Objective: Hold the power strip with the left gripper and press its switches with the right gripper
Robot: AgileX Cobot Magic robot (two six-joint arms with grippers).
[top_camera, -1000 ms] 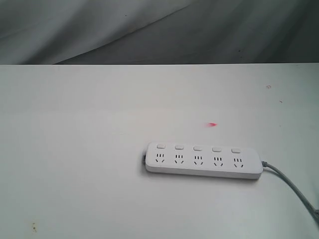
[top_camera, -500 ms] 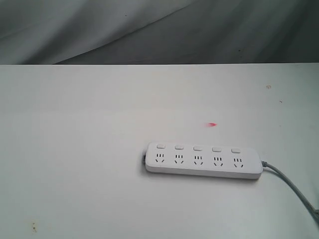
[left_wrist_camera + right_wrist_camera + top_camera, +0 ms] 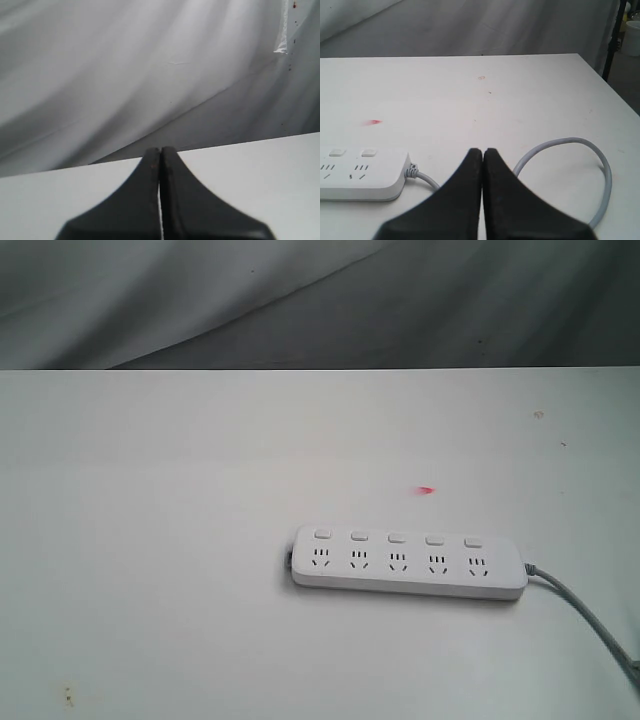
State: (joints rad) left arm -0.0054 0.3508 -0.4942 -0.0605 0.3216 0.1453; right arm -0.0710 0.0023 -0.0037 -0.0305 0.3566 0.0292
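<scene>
**Pin the strip first, then press**

Neither step has begun. The power strip (image 3: pixel 410 564) lies flat and untouched on the white table (image 3: pixel 150 540), with its five switches (image 3: pixel 397 538) in a row along its far long edge, one above each socket. Its grey cord (image 3: pixel 585 615) leaves the right-hand end as the exterior view shows it. A small red mark (image 3: pixel 426 490) sits on the table beyond the switch edge, clear of the strip.

No arm shows in the exterior view. The left gripper (image 3: pixel 160 152) has its jaws pressed together on nothing. Its camera sees only table and grey cloth (image 3: pixel 100 75), so it is not aimed at the strip. The right gripper (image 3: pixel 482 151) is likewise closed and empty, and sits near the strip's cord end, where two switches and the looping cord are in its view.

The hold should come first, I judge. The left jaws must spread before they descend, then close across the strip's width at the end away from the cord, leaving every switch free for the other arm. A light bar like this will likely skid or tip under a push, so the grip should be firm and low.

The right jaws can be left together as one blunt fingertip. Bring them straight down onto one switch at a time, keeping off the sockets and the cord loop.
</scene>
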